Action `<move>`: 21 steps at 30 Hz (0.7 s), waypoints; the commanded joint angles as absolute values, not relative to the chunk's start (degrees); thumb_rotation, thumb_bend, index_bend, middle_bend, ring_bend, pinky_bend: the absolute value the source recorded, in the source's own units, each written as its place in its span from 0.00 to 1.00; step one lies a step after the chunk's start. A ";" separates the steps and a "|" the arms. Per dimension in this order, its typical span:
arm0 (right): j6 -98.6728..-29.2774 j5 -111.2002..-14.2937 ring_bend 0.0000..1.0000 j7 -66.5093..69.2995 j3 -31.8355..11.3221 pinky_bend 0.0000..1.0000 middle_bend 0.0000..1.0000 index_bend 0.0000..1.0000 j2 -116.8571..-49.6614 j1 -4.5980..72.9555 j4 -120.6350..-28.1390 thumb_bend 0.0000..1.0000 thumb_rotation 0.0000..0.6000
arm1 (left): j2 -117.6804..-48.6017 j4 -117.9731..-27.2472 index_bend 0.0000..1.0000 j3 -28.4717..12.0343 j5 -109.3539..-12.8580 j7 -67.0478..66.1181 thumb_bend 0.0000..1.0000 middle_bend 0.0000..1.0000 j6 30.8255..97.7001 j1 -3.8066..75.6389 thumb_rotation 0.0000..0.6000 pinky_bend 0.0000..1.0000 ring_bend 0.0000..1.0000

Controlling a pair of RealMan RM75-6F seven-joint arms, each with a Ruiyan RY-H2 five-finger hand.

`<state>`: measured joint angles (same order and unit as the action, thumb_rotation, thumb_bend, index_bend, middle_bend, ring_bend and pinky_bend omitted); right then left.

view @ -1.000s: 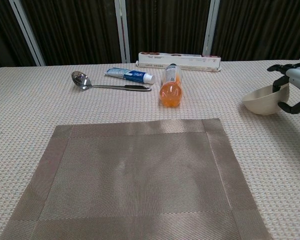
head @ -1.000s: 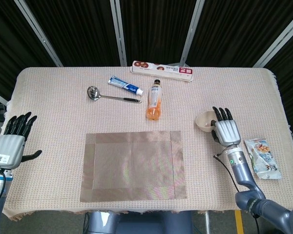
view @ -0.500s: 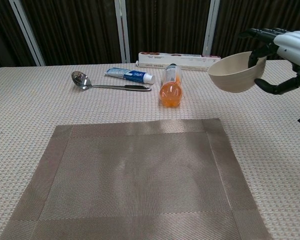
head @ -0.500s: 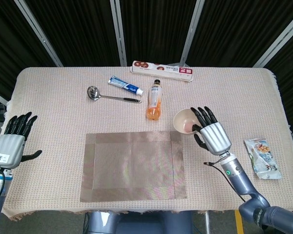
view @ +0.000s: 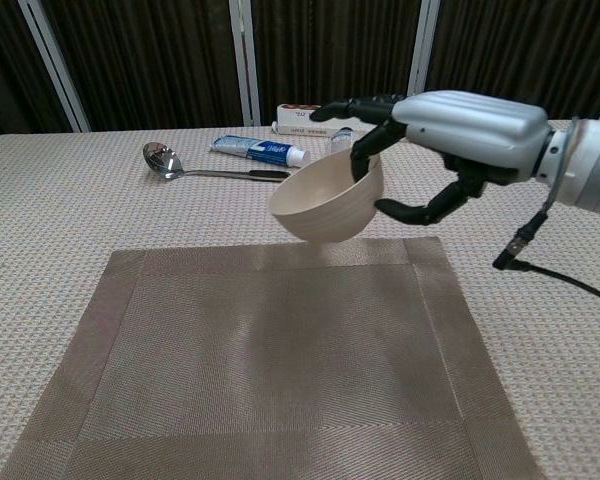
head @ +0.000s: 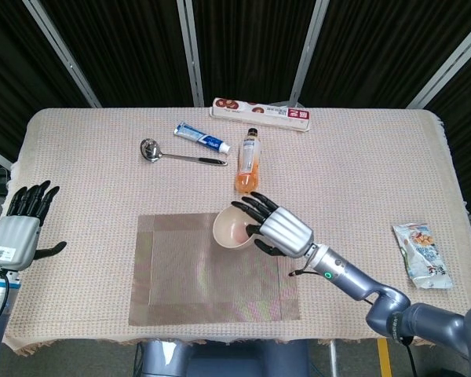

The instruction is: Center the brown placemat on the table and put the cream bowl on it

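Right hand (head: 281, 232) grips the round cream ceramic bowl (head: 234, 228) by its rim, fingers (view: 352, 106) hooked inside, thumb outside, holding it tilted in the air above the far right part of the brown woven rectangular placemat (head: 188, 271). Left hand (head: 20, 226) hovers off the table's left edge, fingers spread, holding nothing.

Right robot hand (head: 281, 230) is reaching in from the near right, forearm angling toward centre, back of the hand facing up. Its fingers (view: 365, 105) are hooking over the rim of the cream bowl (view: 327, 203) with the thumb underneath, holding it off the surface. Left robot hand (head: 20, 225) is idling at the near left edge, fingers extended and apart, thumb sticking out sideways, gripping nothing.
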<state>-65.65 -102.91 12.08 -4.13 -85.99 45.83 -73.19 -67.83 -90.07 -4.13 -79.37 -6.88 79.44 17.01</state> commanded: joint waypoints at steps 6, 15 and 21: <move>-62.44 -105.18 0.00 12.68 -3.38 0.00 0.02 0.75 -93.46 50.60 -69.99 0.39 1.00 | -68.34 -89.12 0.00 -4.53 -78.50 -7.35 0.00 0.00 78.44 16.99 1.00 0.00 0.00; -61.14 -105.11 0.00 11.41 -2.07 0.00 0.02 0.75 -97.85 52.04 -66.32 0.38 1.00 | -68.22 -88.81 0.00 -4.74 -78.35 -6.94 0.00 0.00 78.13 16.66 1.00 0.00 0.00; -62.07 -105.05 0.00 11.66 -0.55 0.00 0.02 0.75 -99.46 51.39 -64.59 0.38 1.00 | -67.94 -88.79 0.00 -5.00 -78.37 -6.27 0.00 0.00 77.95 16.54 1.00 0.00 0.00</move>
<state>-61.92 -105.03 11.71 -0.81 -99.14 51.48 -64.86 -67.95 -88.78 -4.99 -78.35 -6.29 77.96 16.55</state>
